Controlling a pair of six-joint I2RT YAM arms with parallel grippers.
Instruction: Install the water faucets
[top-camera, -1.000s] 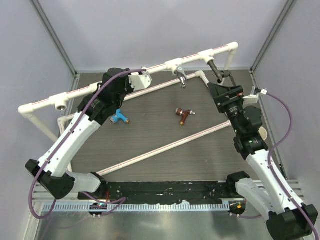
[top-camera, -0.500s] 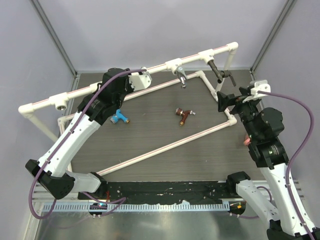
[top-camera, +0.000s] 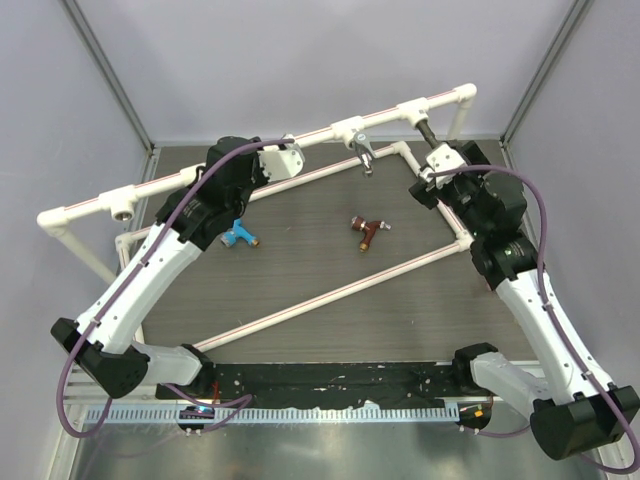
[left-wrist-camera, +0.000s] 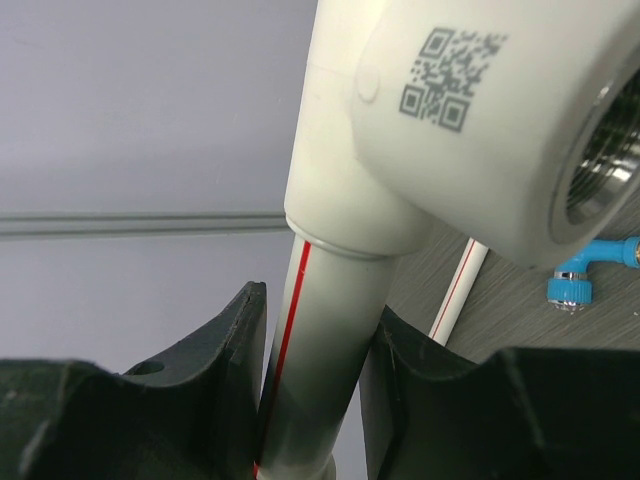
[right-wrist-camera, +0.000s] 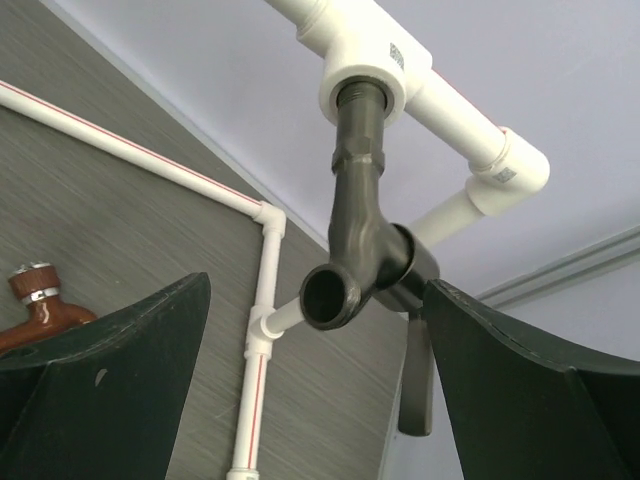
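The dark faucet (right-wrist-camera: 362, 235) hangs screwed into a white tee socket (right-wrist-camera: 365, 75) on the top pipe; its lever handle (right-wrist-camera: 416, 385) points down. My right gripper (right-wrist-camera: 320, 350) is open with its fingers either side of this faucet's spout, the right finger (right-wrist-camera: 520, 390) close to the valve body. From above, the right gripper (top-camera: 434, 168) sits just under the dark faucet (top-camera: 424, 130). The chrome faucet (top-camera: 362, 155) hangs from the middle tee. The red-brown faucet (top-camera: 367, 232) and the blue faucet (top-camera: 238, 236) lie on the table. My left gripper (left-wrist-camera: 312, 390) is shut on the white pipe (left-wrist-camera: 320, 320) below an empty tee socket (left-wrist-camera: 480, 130).
The white pipe frame (top-camera: 200, 175) runs across the back, with another empty tee socket (top-camera: 120, 205) at far left. A lower pipe loop (top-camera: 330, 290) lies diagonally on the dark table. Grey walls and metal posts enclose the cell.
My right arm shifted a little at the dark faucet, and its open fingers now straddle it. The left arm has not moved.
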